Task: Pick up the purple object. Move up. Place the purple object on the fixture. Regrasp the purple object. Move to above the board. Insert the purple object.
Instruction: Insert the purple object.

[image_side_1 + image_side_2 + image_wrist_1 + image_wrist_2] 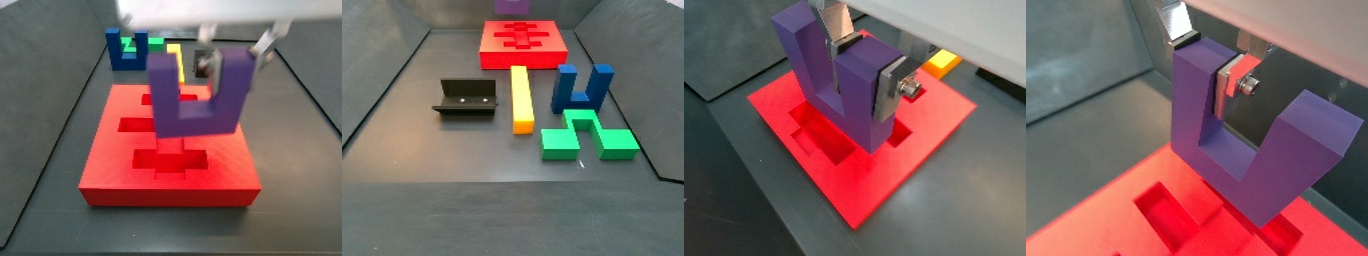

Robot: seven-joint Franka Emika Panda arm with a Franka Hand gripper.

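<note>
In a side view, left to right near the board (525, 40): the fixture (466, 97), yellow bar (520, 97), blue U-block (581, 87) and green piece (587, 136). Both wrist views show the gripper (865, 65) above the board, its fingers (1237, 77) clamped on one prong of the upright purple object (1247, 155).

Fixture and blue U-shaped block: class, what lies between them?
In a side view, the yellow bar lies between the fixture and the blue U-shaped block. The gripper holds the purple object above the board.
</note>
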